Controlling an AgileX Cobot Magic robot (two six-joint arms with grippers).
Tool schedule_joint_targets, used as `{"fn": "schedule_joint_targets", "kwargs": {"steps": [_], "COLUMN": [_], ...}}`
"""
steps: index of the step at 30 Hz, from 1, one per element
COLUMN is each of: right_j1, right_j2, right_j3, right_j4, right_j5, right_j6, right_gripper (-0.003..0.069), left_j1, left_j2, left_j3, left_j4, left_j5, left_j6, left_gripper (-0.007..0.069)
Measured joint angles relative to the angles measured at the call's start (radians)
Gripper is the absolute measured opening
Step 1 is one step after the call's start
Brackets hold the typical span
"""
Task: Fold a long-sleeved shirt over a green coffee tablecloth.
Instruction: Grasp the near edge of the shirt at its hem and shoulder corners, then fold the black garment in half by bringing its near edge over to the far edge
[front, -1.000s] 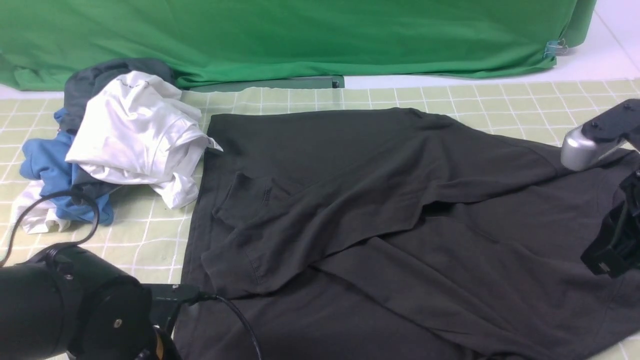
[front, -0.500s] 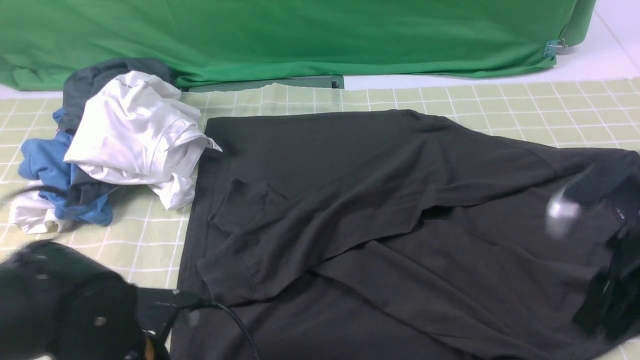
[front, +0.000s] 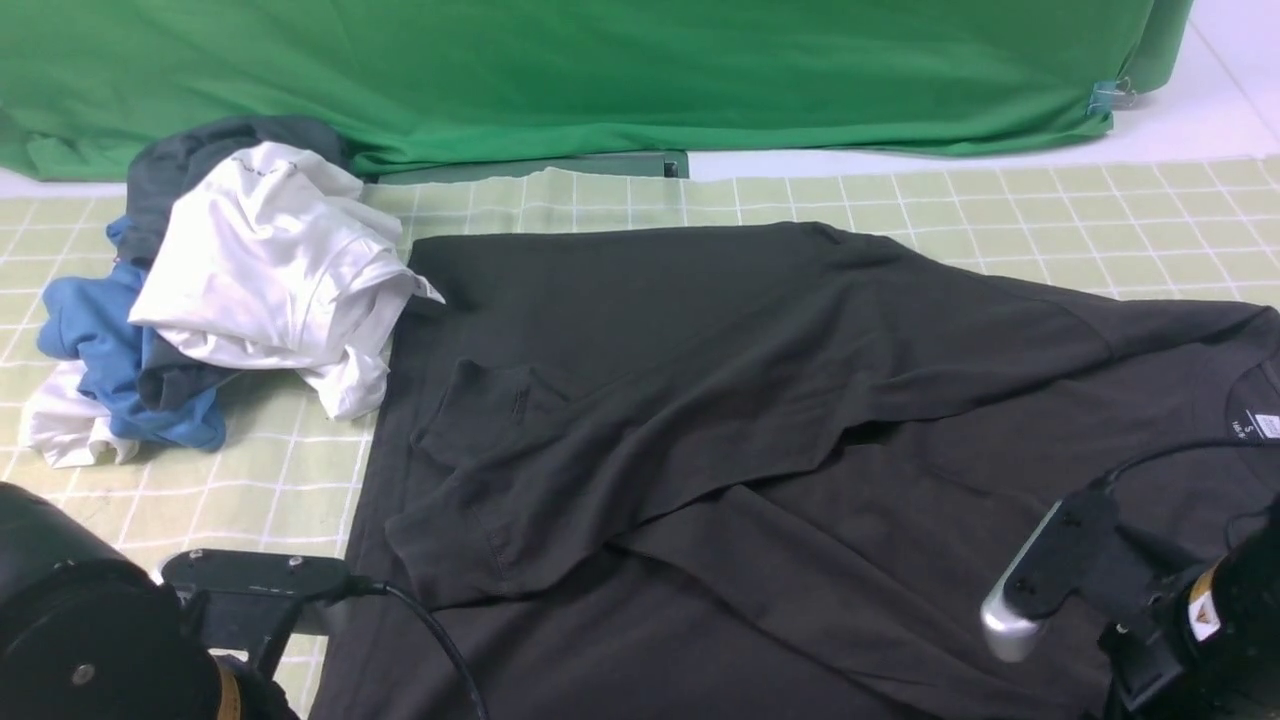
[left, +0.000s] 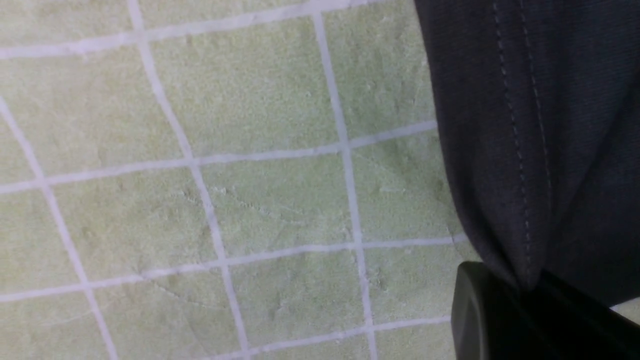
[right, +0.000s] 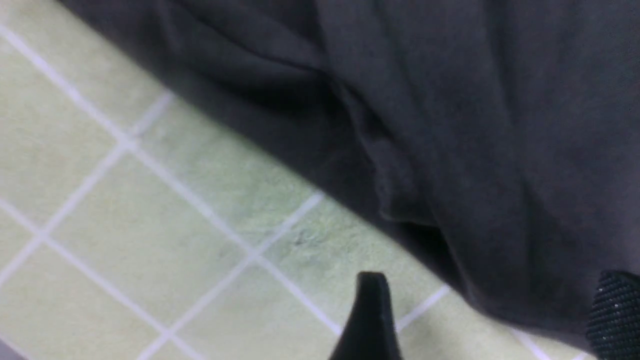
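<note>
The long-sleeved shirt (front: 750, 400) lies spread on the green coffee tablecloth (front: 1050, 200), covering the centre and right of the scene. Both sleeves are folded in across its body, and its neck label (front: 1266, 425) is at the far right. The shirt's near hem and right side are cut off by the edge of the front view, so its full outline cannot be traced. The left arm (front: 80, 620) sits at the near left corner. Its fingers are out of sight in the front view, below the frame. In the left wrist view both dark fingertips of the left gripper (left: 525, 305) show. It is closed tight, and a stitched edge of the shirt (left: 550, 125) gathers to a point and runs into it, above the gridded cloth (left: 200, 200). The right arm (front: 1180, 610) sits at the near right corner, partly cut off. In the right wrist view, which is blurred, the right gripper (right: 492, 320) stands wide, with its two fingertips (right: 371, 310) well apart. One tip is over the tablecloth (right: 125, 225) and the other is at the edge of the shirt (right: 475, 125). No fabric is pinched between them. Whether that tip touches the fabric cannot be told. At the far left, a white garment (front: 270, 270), a blue garment (front: 90, 330) and a grey garment (front: 190, 160) lie in a heap. The white one touches the shirt's far left corner. A deep green fabric (front: 600, 70) hangs along the far side.
</note>
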Motion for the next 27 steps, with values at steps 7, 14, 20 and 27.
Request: {"fn": "schedule_joint_targets", "kwargs": {"steps": [7, 14, 20, 27], "right_j1": [0.0, 0.0, 0.0, -0.038], "right_j2": [0.081, 0.041, -0.02, 0.023], "right_j3": [-0.017, -0.051, -0.158, -0.367], "right_j4": [-0.04, -0.06, -0.191, -0.223], "right_j5": [-0.007, 0.054, 0.094, 0.105], "right_j6": [-0.001, 0.003, 0.078, 0.048], "right_gripper": [0.0298, 0.0033, 0.0029, 0.0027], "left_j1": [0.0, 0.0, 0.107, 0.307], "left_j2": [0.0, 0.0, 0.026, 0.184], "left_j3": [0.0, -0.097, -0.269, -0.524], "left_j4": [0.0, 0.053, 0.139, 0.07], "left_j5": [-0.013, -0.005, -0.01, -0.043], "left_j6": [-0.002, -0.037, -0.048, 0.105], "left_gripper": [0.0019, 0.0019, 0.0019, 0.0019]}}
